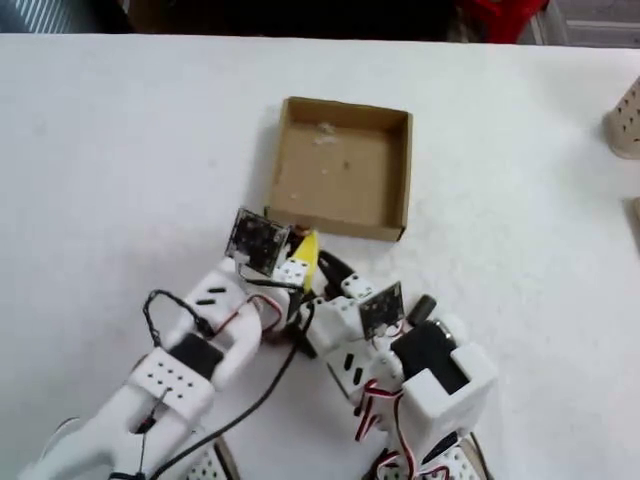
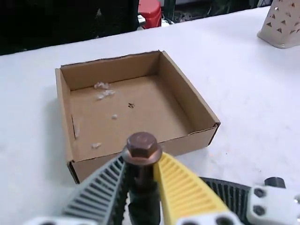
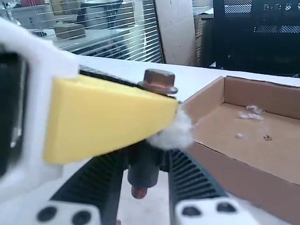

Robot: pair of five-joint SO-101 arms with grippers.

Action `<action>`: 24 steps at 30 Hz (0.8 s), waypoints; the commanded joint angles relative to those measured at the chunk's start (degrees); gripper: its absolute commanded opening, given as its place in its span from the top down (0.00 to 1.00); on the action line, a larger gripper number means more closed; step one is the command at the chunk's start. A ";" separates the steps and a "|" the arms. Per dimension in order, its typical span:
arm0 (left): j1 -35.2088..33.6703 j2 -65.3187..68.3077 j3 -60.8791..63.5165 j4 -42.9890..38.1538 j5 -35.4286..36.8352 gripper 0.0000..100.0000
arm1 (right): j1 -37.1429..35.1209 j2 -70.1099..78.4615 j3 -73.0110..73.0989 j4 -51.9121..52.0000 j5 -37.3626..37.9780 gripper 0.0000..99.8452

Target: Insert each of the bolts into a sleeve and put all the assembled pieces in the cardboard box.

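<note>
Left claw (image 2: 142, 164) grips the bolt (image 2: 143, 146), right claw (image 3: 146, 157) seemingly clamps the sleeve (image 3: 142, 176); a mistimed release could drop the pair on the worktop (image 2: 262, 93), short of the cardboard box (image 2: 187, 142).

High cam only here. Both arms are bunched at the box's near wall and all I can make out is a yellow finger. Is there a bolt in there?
Observer: Yes. In the left wrist view, the left gripper is clamped on a copper-coloured hex bolt, just under its head.
Operator: Sleeve?
Observer: A dark sleeve sits around the bolt's shank, held by the right gripper.
Operator: Is it through?
Observer: The right wrist view shows the bolt's tip poking out of the sleeve's lower end.
</note>
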State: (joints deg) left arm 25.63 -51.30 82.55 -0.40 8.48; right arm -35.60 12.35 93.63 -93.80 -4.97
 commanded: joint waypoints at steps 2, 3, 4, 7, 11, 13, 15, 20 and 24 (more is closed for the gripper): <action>-0.13 1.36 -4.48 -1.41 -0.44 0.98 | -0.66 -1.54 0.44 -0.04 -0.09 0.98; -0.66 0.75 -3.69 -1.49 -0.44 0.98 | -0.66 -1.54 0.44 -0.04 -0.09 0.98; -0.84 -0.04 -2.90 -1.76 -0.44 0.98 | -0.66 -1.54 0.44 -0.04 -0.09 0.98; -1.98 -3.12 -0.53 -1.49 -0.53 0.98 | -0.57 -1.54 0.44 -0.04 -0.18 0.98; -2.07 -7.08 1.32 -1.76 -0.44 0.97 | -0.57 -1.54 0.44 -0.04 -0.18 0.98; -2.07 -8.13 1.58 -1.49 -0.44 0.97 | -0.57 -1.54 0.44 -0.04 -0.26 0.98; -2.07 -8.40 1.85 -1.41 -0.53 0.97 | -0.57 -1.54 0.44 -0.04 -0.26 0.98; -2.07 -8.40 2.37 -1.23 -0.44 0.82 | -0.48 -1.54 0.44 -0.04 -0.26 0.98; -1.80 -8.40 2.81 3.25 -0.44 0.67 | -0.40 -1.54 0.44 -0.04 -0.26 0.98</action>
State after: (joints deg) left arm 24.31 -57.63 85.63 0.22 8.48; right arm -35.96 12.35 93.63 -93.63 -4.97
